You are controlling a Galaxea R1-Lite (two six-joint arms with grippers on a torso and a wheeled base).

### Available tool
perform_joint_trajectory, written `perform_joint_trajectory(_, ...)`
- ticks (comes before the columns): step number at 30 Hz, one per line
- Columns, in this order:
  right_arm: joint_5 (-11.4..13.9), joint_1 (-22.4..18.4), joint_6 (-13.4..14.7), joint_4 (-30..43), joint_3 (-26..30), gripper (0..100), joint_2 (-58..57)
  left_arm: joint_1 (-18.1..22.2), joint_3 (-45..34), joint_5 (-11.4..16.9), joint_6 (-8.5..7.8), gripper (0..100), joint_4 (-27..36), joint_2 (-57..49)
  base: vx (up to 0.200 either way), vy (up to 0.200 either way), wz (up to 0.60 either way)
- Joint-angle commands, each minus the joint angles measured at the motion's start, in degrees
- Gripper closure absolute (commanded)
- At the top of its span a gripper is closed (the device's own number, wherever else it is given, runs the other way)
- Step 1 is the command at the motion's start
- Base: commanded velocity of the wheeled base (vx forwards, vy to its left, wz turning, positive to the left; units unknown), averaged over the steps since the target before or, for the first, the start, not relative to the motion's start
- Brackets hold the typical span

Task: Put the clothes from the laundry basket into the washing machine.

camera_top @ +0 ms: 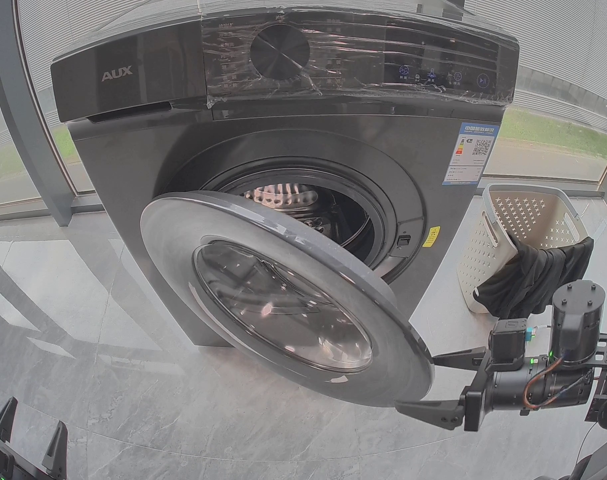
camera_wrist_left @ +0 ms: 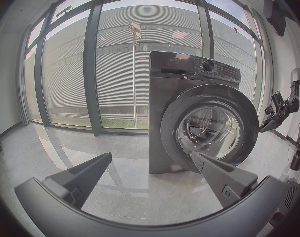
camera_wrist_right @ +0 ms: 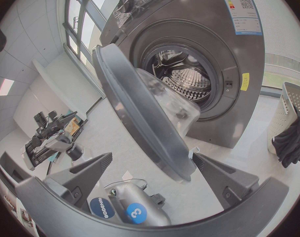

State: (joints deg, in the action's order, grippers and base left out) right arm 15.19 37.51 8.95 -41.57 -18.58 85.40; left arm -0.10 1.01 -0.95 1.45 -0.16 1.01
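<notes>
Black wedge-shaped fingers of the right gripper [camera_top: 420,383] stood wide apart, with the free edge of the round door [camera_top: 283,301] lying between them. They clasped nothing, and whether either finger touched the rim could not be told. The door, dark grey around a bulging glass window, hung swung open toward the robot. Behind it, the round mouth of the dark grey washing machine [camera_top: 150,168] showed a shiny steel drum [camera_top: 297,201].

To the right of the machine, just beside its side panel, a white perforated laundry basket [camera_top: 537,215] stood on the pale grey stone floor [camera_top: 83,301], near the window wall. Black clothes [camera_top: 533,278] hung over the basket's front rim and down its outer wall, just behind the right arm.

The left gripper [camera_top: 30,428] sat low at the near left, well apart from the machine, its two fingers spread wide and holding nothing.
</notes>
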Motion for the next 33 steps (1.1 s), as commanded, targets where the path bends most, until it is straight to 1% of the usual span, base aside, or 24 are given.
perform_joint_trajectory(1, 1.33, 1.43, 0.02, 0.0, 3.55, 0, -4.71, 0.01, -0.92, -0.02, 0.04, 0, -0.02, -1.01, 0.0, 0.0, 0.0)
perform_joint_trajectory(3, 1.33, 1.07, -0.07, 0.09, 3.81, 0, -6.38, 0.01, -0.92, -0.02, 0.04, 0, -0.02, -1.01, 0.0, 0.0, 0.0)
perform_joint_trajectory(6, 1.33, 0.19, 0.19, 0.0, 2.67, 0, -7.7, 0.01, -0.92, -0.02, 0.04, 0, -0.02, -1.01, 0.0, 0.0, 0.0)
perform_joint_trajectory(8, 1.25, -1.56, 1.34, 0.0, 0.65, 0, -8.75, 0.01, -0.92, -0.02, 0.04, 0, -0.02, -1.01, 0.0, 0.0, 0.0)
perform_joint_trajectory(9, 1.25, -1.65, 1.42, 0.0, 0.39, 0, -8.75, 0.01, -0.92, -0.02, 0.04, 0, -0.02, -1.01, 0.0, 0.0, 0.0)
perform_joint_trajectory(10, 1.33, -3.94, 2.92, 0.0, -1.72, 0, -9.28, 0.01, -0.92, -0.02, 0.04, 0, -0.02, -1.01, 0.0, 0.0, 0.0)
perform_joint_trajectory(11, 1.25, -5.43, 3.44, 0.09, -3.04, 0, -9.28, 0.01, -0.92, -0.02, 0.04, 0, -0.02, -1.01, 0.0, 0.0, 0.0)
perform_joint_trajectory(12, 1.25, -6.66, 3.62, 0.09, -4.01, 0, -9.19, 0.01, -0.92, -0.02, 0.04, 0, -0.02, -1.01, 0.0, 0.0, 0.0)
perform_joint_trajectory(13, 1.25, -6.66, 3.62, 0.09, -4.01, 0, -9.19, 0.01, -0.92, -0.02, 0.04, 0, -0.02, -1.01, 0.0, 0.0, 0.0)
perform_joint_trajectory(15, 1.33, -10.0, 3.71, 0.61, -6.03, 0, -8.23, 0.01, -0.92, -0.02, 0.04, 0, -0.02, -1.01, 0.0, 0.0, 0.0)
perform_joint_trajectory(17, 1.16, -10.97, 3.71, 0.35, -6.29, 0, -5.85, 0.01, -0.92, -0.02, 0.04, 0, -0.02, -1.01, 0.0, 0.0, 0.0)
perform_joint_trajectory(23, 0.89, -10.53, 3.01, 0.0, -5.59, 0, -0.32, 0.01, -0.92, -0.02, 0.04, 0, -0.02, -1.01, 0.0, 0.0, 0.0)
perform_joint_trajectory(24, 0.89, -10.44, 2.3, 0.09, -5.33, 0, 0.47, 0.01, -0.92, -0.02, 0.04, 0, -0.02, -1.01, 0.0, 0.0, 0.0)
perform_joint_trajectory(25, 0.89, -9.91, 1.51, 0.09, -5.06, 0, 0.91, 0.01, -0.92, -0.02, 0.04, 0, -0.02, -1.01, 0.0, 0.0, 0.0)
perform_joint_trajectory(28, 0.81, -8.15, 0.46, 0.09, -4.19, 0, 1.53, 0.01, -0.92, -0.02, 0.04, 0, -0.02, -1.01, 0.0, 0.0, 0.0)
perform_joint_trajectory(33, 0.98, -4.29, 0.37, 0.0, -1.11, 0, 1.0, 0.01, -0.92, -0.02, 0.04, 0, -0.02, -1.01, 0.0, 0.0, 0.0)
